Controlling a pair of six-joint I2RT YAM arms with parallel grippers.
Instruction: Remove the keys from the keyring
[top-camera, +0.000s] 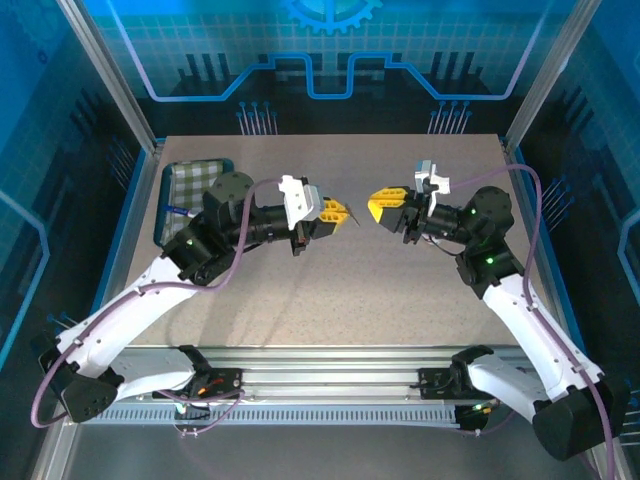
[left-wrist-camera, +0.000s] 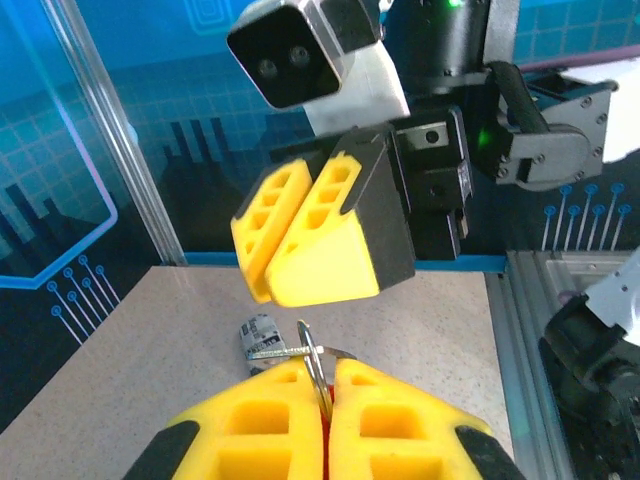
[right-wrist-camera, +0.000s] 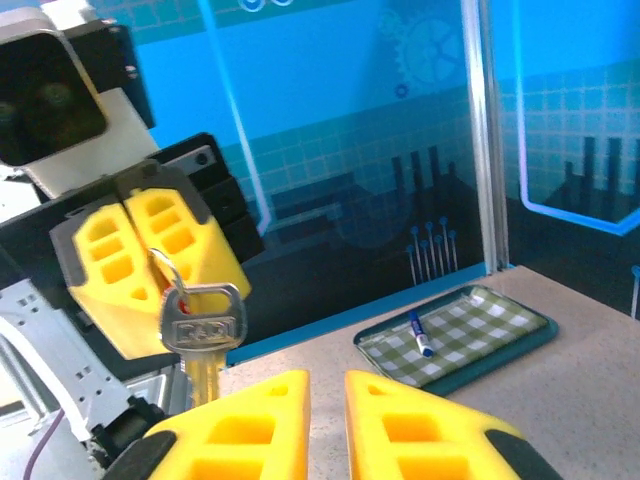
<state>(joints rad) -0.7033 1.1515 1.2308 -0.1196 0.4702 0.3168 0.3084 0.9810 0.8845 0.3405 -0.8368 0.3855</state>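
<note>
My left gripper (top-camera: 341, 212) is shut on the keyring (left-wrist-camera: 313, 362), a thin metal ring with a bit of red showing between the yellow fingers. In the right wrist view the keyring (right-wrist-camera: 168, 274) sticks out of the left gripper (right-wrist-camera: 142, 256), and a silver key (right-wrist-camera: 203, 332) hangs from it by its head. My right gripper (top-camera: 379, 206) faces it a short way off. Its fingers (right-wrist-camera: 260, 420) stand slightly apart with nothing between them, the key just to their left. In the left wrist view the right gripper (left-wrist-camera: 296, 250) hovers just above the ring.
A green checked tray (top-camera: 187, 190) sits at the table's left rear with a blue-capped pen (right-wrist-camera: 421, 335) lying in it. Both arms hold their grippers in the air over the speckled tabletop (top-camera: 330, 300). Metal posts and blue walls enclose the table.
</note>
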